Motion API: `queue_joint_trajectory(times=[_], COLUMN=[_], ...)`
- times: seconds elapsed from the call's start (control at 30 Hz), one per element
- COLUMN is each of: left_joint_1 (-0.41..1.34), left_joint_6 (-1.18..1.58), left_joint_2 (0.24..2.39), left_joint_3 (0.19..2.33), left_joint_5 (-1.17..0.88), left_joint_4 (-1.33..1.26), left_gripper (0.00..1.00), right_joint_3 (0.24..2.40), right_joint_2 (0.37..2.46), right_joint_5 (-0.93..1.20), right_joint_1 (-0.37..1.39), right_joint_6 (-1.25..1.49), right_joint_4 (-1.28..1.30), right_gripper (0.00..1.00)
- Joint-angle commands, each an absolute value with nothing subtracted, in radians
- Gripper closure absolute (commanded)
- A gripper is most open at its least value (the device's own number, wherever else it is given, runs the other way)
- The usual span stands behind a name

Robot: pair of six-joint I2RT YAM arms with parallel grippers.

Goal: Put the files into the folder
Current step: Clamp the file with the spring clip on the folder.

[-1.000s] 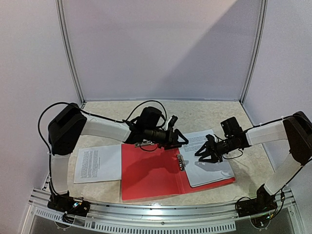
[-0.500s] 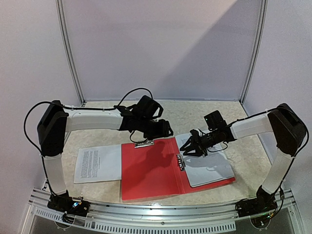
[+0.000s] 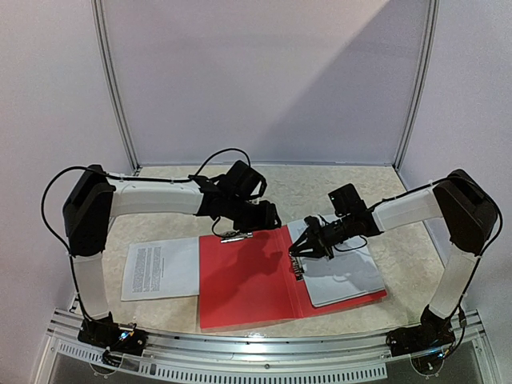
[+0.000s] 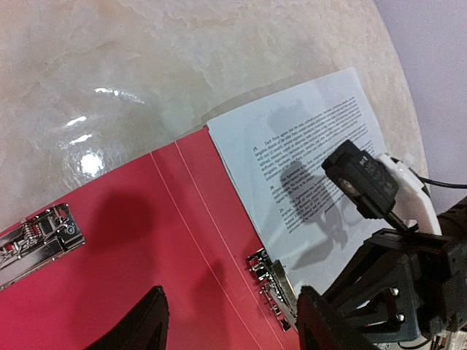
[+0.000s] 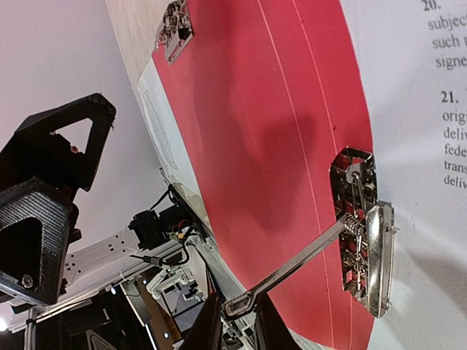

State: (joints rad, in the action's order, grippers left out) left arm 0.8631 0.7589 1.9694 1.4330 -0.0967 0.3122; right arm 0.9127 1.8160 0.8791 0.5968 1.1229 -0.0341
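Two files show: one sheet on the table left of the folder, one sheet on its right cover. At the folder's spine the right end effector pinches the clip lever, probably to free the clamp — legible only in its wrist view. Over the folder's far edge the left end effector hangs wide, empty.
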Motion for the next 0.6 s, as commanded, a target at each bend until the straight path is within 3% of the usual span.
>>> queue_joint_trajectory(times=[0.0,0.57], left_joint_1=[0.856,0.857], left_joint_6=[0.75,0.762], left_joint_2=[1.993,2.028], left_joint_3=[1.439,1.437], left_joint_5=[-0.099,-0.117], left_joint_4=[0.325,0.325], left_gripper=[0.39,0.4], right_joint_3=[0.882,0.853], right_joint_2=[1.803,1.789], right_joint_5=[0.896,0.905], right_joint_1=[0.604,0.61], right_joint_6=[1.137,1.14], right_joint_4=[-0.065,-0.072], right_gripper=[0.86,0.92])
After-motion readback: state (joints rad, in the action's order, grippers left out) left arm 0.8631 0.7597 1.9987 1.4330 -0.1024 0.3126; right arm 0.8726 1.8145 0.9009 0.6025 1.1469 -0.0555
